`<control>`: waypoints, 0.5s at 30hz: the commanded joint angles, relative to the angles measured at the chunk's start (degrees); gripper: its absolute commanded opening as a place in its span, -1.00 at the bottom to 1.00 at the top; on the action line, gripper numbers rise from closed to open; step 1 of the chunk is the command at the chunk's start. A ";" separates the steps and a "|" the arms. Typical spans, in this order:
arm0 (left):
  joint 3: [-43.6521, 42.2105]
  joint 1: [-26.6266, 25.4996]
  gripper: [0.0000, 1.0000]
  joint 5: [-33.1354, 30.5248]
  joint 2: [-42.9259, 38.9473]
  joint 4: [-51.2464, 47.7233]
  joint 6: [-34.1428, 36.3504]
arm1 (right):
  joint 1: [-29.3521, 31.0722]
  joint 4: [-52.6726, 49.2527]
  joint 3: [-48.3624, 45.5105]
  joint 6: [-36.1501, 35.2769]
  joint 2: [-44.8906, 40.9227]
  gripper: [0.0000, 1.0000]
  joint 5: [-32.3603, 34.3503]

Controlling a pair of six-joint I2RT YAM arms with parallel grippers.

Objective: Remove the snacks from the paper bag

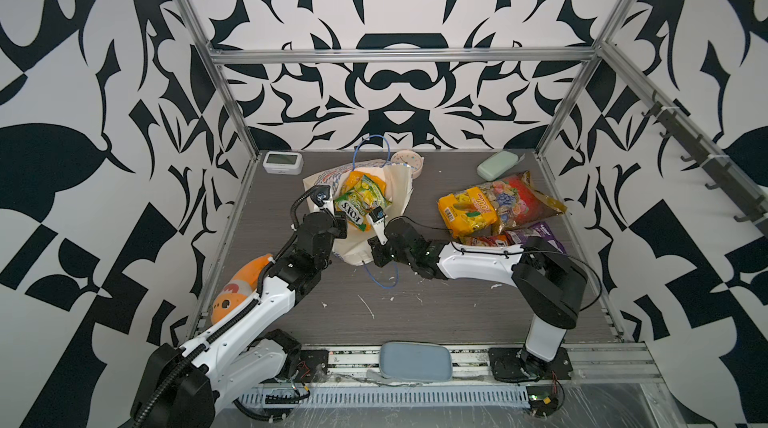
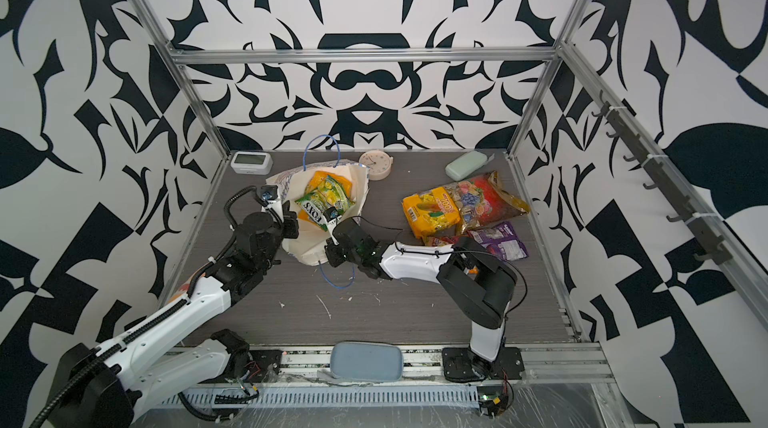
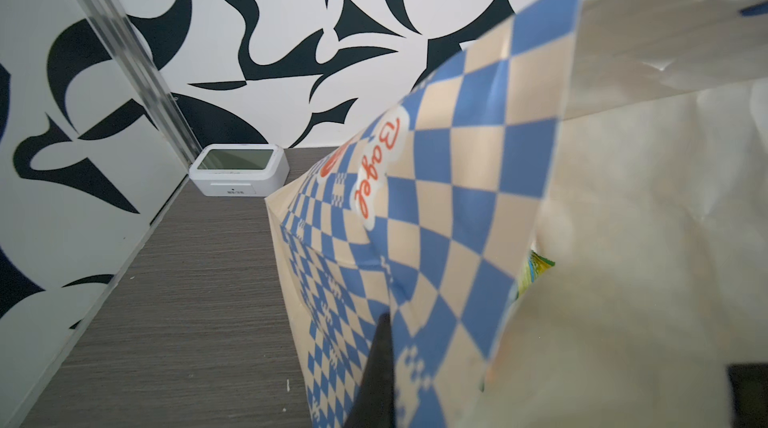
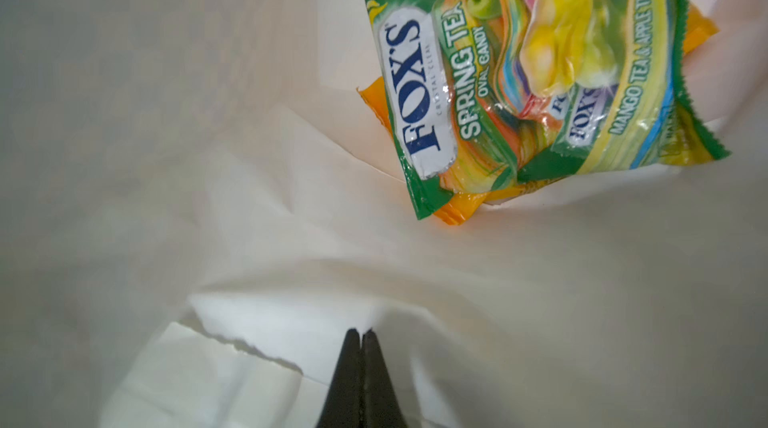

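left gripper (image 1: 329,208) and right gripper (image 4: 361,336) jaws clenched on paper bag (image 1: 399,189) rim; green fox's packet (image 4: 519,85) just beyond the right, lying roughly crosswise

The paper bag (image 1: 399,193) lies on the table (image 1: 415,313). Inside it the FOX'S packet (image 1: 359,203) rests on another packet (image 1: 356,177). Right of the bag sits a heap of packets (image 1: 465,213). Farther right and behind is the oblong case (image 1: 496,165). Just behind the bag is the round clock (image 1: 409,161), behind and left the digital clock (image 1: 282,161), before and left the plush fish (image 1: 241,288).
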 commanded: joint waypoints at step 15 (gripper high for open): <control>-2.66 -0.10 -1.00 4.98 -3.79 2.05 -2.30 | 0.11 7.18 9.73 -11.00 6.69 -0.03 9.84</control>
